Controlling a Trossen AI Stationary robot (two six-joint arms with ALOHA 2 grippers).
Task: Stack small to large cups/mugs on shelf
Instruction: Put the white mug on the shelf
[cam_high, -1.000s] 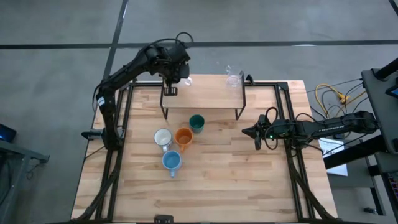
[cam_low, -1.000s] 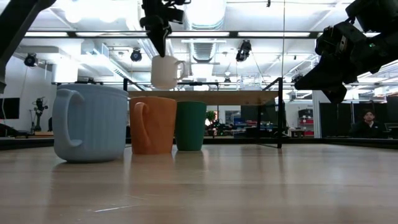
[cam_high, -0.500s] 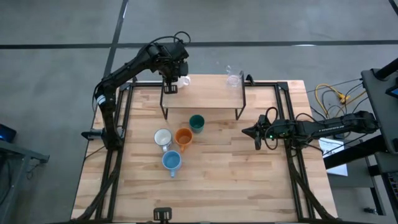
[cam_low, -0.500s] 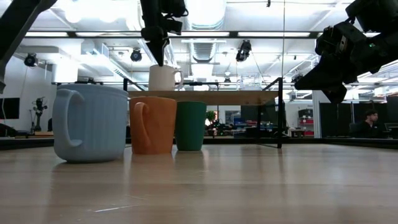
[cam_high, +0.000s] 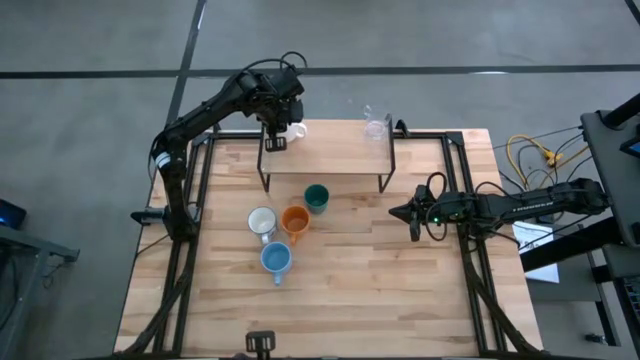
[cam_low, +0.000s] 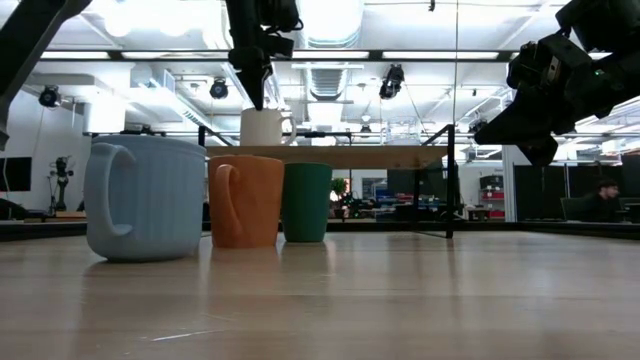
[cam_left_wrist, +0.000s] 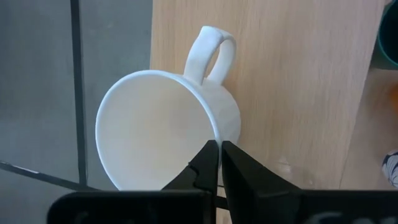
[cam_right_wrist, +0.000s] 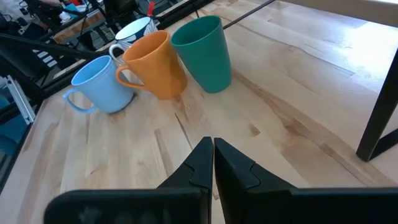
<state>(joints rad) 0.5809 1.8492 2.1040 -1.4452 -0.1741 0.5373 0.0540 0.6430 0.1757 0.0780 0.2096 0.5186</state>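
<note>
A white mug (cam_left_wrist: 168, 124) stands on the far left corner of the shelf (cam_high: 325, 155), its handle (cam_left_wrist: 211, 50) toward the shelf's right. My left gripper (cam_left_wrist: 215, 149) is above it, shut on its rim. In the low view the mug (cam_low: 262, 127) sits under the gripper (cam_low: 255, 92). A clear glass (cam_high: 376, 127) stands on the shelf's far right. On the table in front of the shelf stand a dark green cup (cam_high: 316, 197), an orange mug (cam_high: 295, 220), a patterned white mug (cam_high: 262, 221) and a light blue mug (cam_high: 276, 260). My right gripper (cam_high: 410, 213) waits shut at the table's right. My left gripper pinches the white mug's rim (cam_left_wrist: 208, 127), a short way round from the handle, with one finger inside the mug and one outside. The fingers come steeply from above, pointing down. The mug stands upright with its bottom on the shelf top (cam_low: 340, 150).
The shelf's black legs (cam_high: 385, 180) stand on the wooden table (cam_high: 400, 290). Bare shelf top lies between the white mug and the glass. Cables (cam_high: 535, 155) lie beyond the table's right edge. In the right wrist view the cups (cam_right_wrist: 155, 62) stand ahead of the gripper.
My left gripper has gone down with the white mug, still shut on its rim. The mug hung clear above the shelf a second ago and now stands on the shelf top; over the last half second it has hardly moved.
</note>
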